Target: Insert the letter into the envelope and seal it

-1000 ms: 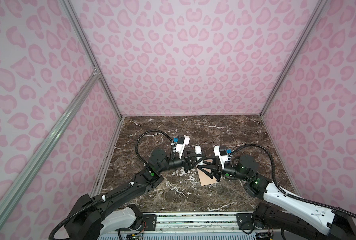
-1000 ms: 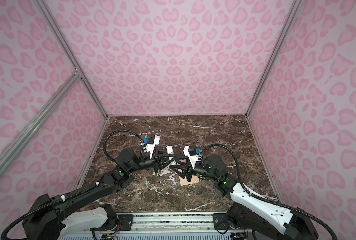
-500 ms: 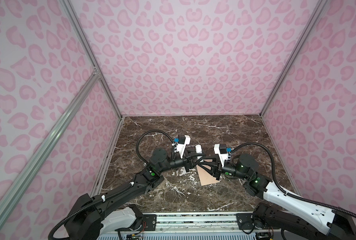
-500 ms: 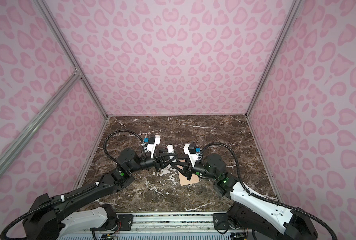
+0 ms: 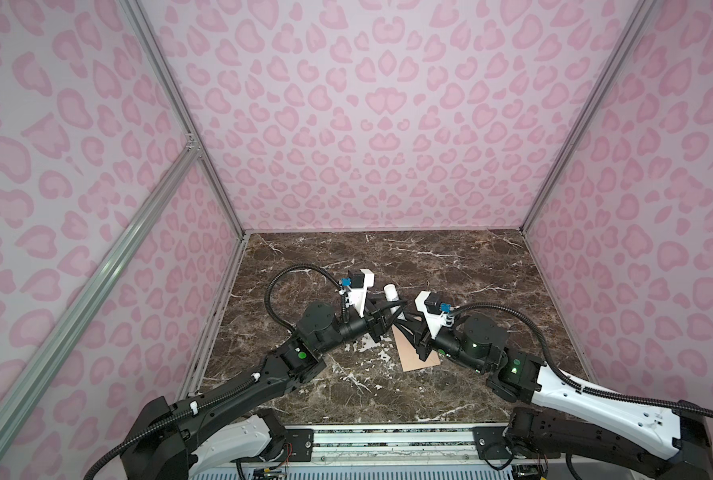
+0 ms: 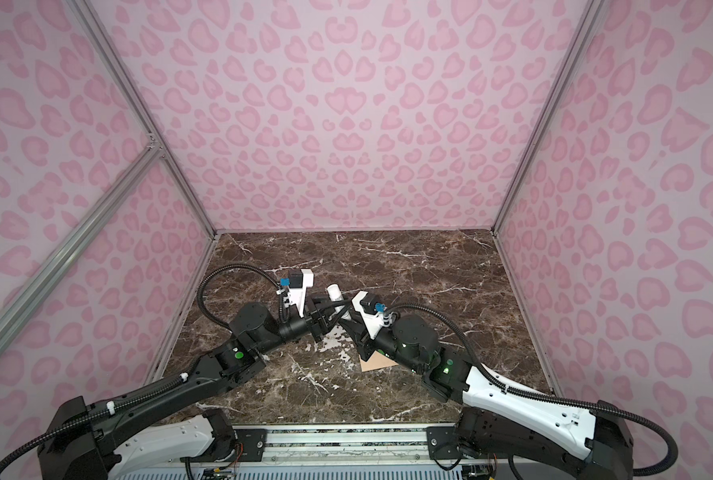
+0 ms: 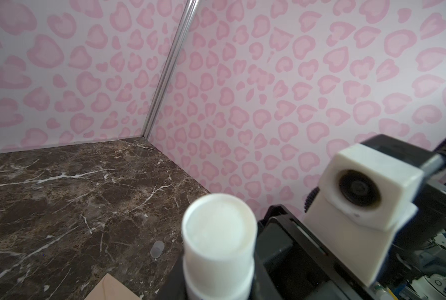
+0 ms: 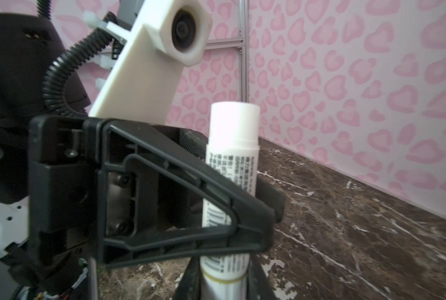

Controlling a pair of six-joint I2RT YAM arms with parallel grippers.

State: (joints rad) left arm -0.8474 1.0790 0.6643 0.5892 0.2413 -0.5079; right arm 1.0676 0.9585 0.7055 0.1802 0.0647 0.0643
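Three walls [image 5: 388,124] papered in pale pink with darker pink heart-like blotches close the cell, and bare aluminium posts [image 5: 562,158] run up the corners. One surface [image 5: 450,266] of dark brown marble with white veins carries everything.

Two arms reach in from the near edge, the left arm [image 5: 238,390] and the right arm [image 5: 596,399]. Each is black toward the wrist and carries one white camera mount, and they meet near the middle of the surface.

One envelope [image 5: 409,354], peach in colour, lies flat on the surface, partly under the right arm's wrist. Its near corner is bare in both top views, and a corner of the envelope [image 7: 107,288] also shows in the left wrist view.

One glue stick [image 8: 231,145], a white tube, is held between the two grippers. The left gripper [image 8: 270,211] is clamped across its middle, one black finger in front of the tube and one behind. The right gripper [image 8: 223,272] pinches its lower end, with a finger tight on either side.

The tube's label bears rows of small dark print, too fine to read, one barcode block and a thin yellow ring near the base. Its far end shows a flat white face in the left wrist view.

One small translucent cap [image 7: 157,248] lies on the surface near the envelope, apart from it
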